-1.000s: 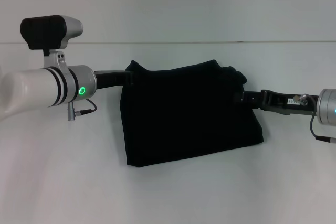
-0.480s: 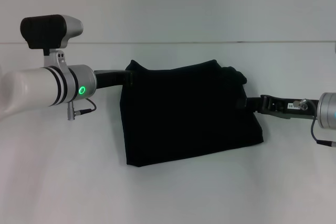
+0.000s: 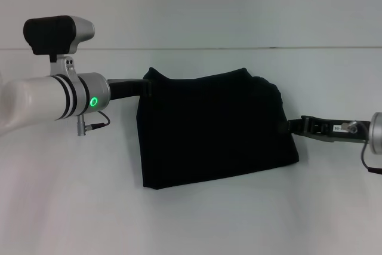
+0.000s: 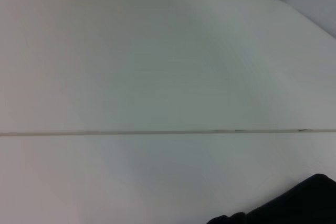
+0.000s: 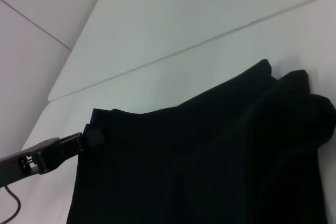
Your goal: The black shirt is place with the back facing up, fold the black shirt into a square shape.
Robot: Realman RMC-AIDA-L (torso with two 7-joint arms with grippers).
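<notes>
One folded black shirt [image 3: 215,126] lies mid-desk [image 3: 191,219]; left gripper [image 3: 145,88] and right gripper [image 3: 285,127] touch its side edges, grip indiscernible.

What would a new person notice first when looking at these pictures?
The eye goes first to the black shirt, a dark folded block in the middle of the white table. Next come the two arms reaching in from the sides: the left gripper at the shirt's far left corner, the right gripper at its right edge. A green light ring glows on the left arm.
</notes>
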